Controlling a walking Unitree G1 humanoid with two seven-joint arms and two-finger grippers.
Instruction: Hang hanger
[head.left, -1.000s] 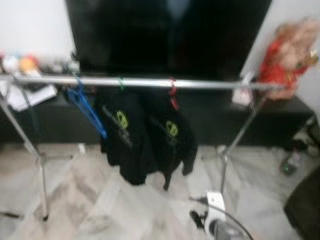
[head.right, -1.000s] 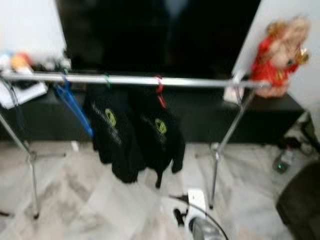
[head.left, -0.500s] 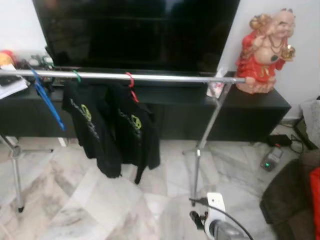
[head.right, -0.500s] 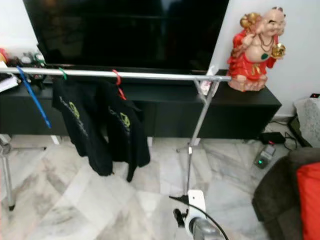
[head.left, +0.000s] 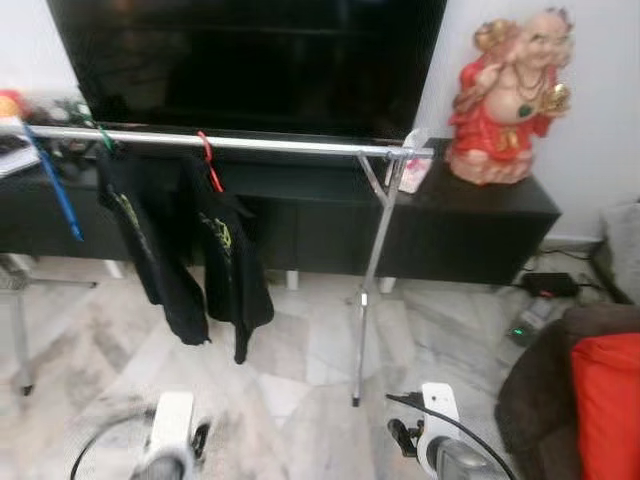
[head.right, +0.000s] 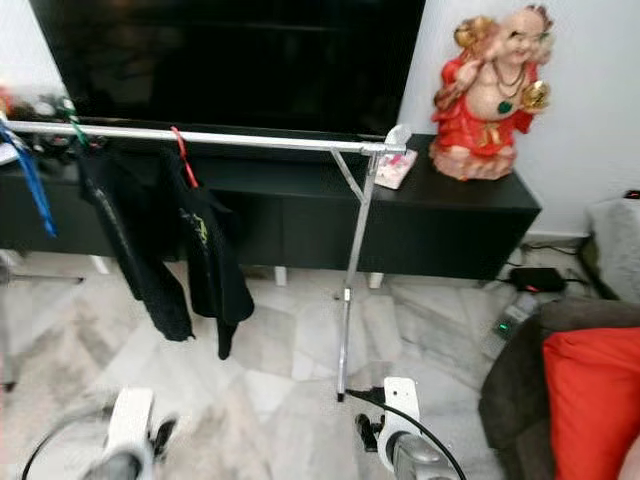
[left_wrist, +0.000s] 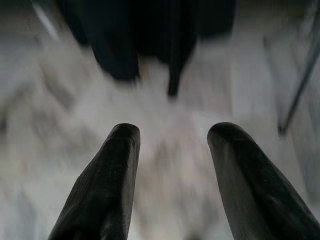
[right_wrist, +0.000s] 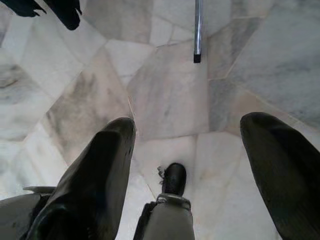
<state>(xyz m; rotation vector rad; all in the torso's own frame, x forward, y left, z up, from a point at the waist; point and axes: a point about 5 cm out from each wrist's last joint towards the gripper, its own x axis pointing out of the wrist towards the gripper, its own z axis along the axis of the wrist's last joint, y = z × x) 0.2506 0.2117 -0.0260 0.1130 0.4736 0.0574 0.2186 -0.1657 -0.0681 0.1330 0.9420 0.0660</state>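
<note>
Left gripper (left_wrist: 172, 165) with both black fingers (left_wrist: 107, 185) spread apart, nothing between them; beyond lies blurred pale marble floor (left_wrist: 165, 150); dark clothes (left_wrist: 145, 35) hang past it; a thin metal leg (left_wrist: 300, 85) slants nearby.

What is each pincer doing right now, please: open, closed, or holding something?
Left pincer: open, holding nothing, over the floor.
Right pincer: open, holding nothing, over the floor.

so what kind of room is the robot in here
Most likely a home living room: a large dark television sits on a long black media console, with a sofa's red cushion alongside. A metal garment rail holding black shirts stands on marble flooring.
</note>
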